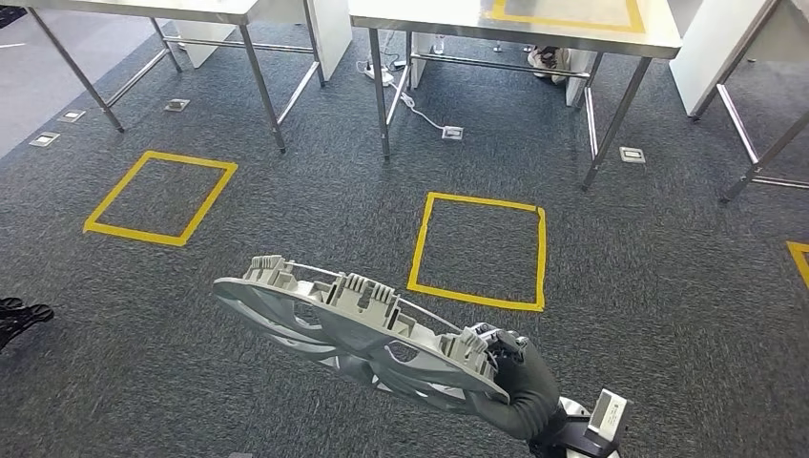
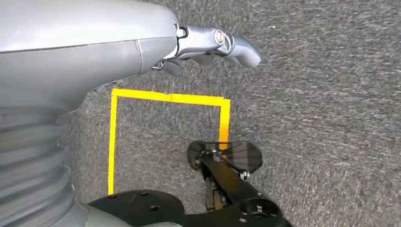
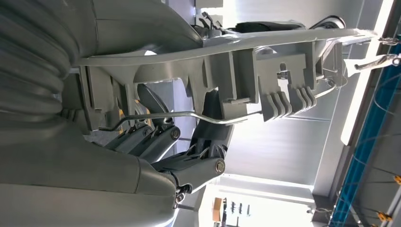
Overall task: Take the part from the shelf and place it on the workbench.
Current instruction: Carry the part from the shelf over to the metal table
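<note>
Right hand [image 1: 515,382] carries the grey part [image 1: 353,329] above the carpet [image 1: 620,286]
Its dark fingers clasp the part's end at 5 o'clock; the part stretches toward 9 o'clock, a yellow tape square [image 1: 480,250] at 1 o'clock beyond it. Left hand [image 2: 208,45] hangs over the carpet holding nothing, fingers loosely apart

Your head view looks forward and down from high up onto grey carpet [image 1: 315,181], tape squares and steel tables [image 1: 572,38] farther off. Your left wrist camera faces down at that carpet, close behind its hand [image 2: 208,47]. Your right wrist camera sits tight behind the held part [image 3: 246,61], facing upward.
</note>
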